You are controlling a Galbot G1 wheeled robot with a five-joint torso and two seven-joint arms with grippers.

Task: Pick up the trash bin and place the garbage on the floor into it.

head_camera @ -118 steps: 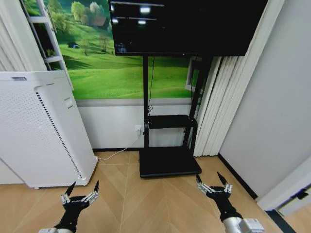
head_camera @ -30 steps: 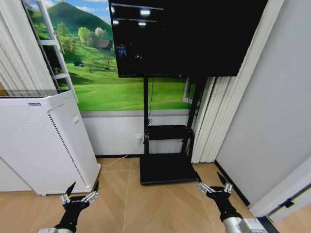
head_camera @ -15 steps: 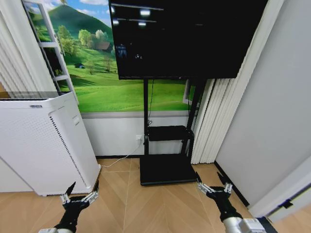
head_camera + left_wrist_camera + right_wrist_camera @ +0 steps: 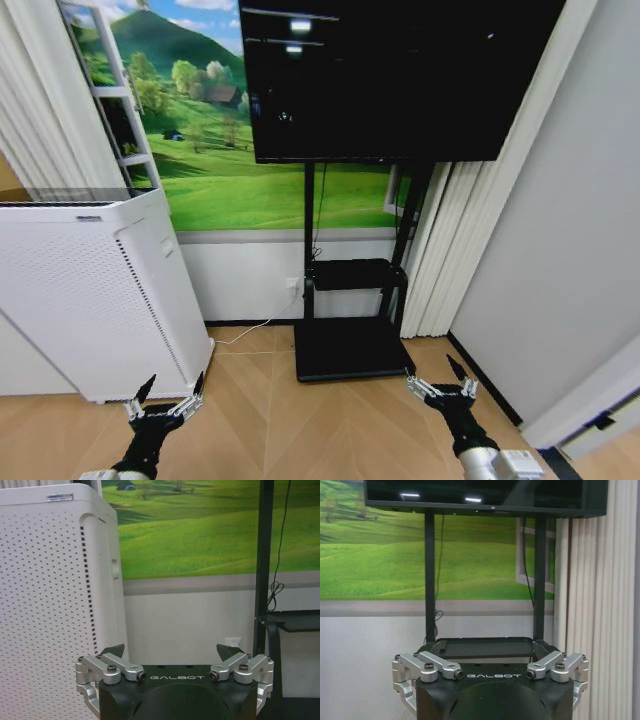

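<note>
Trash bin and garbage lie somewhere beyond these views, so driving blind risks clipping the white appliance (image 4: 95, 290) at frame left. Left claw (image 4: 165, 400) and right claw (image 4: 440, 380) hang released, empty, lower frame; bare floor (image 4: 300, 420) between them offers room, TV stand (image 4: 350, 345) centre.

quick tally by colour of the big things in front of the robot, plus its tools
white: 1, the air purifier
black: 2, the tv screen and its stand
tools: 2, the left tool and the right tool, both open over the floor
total: 5
</note>
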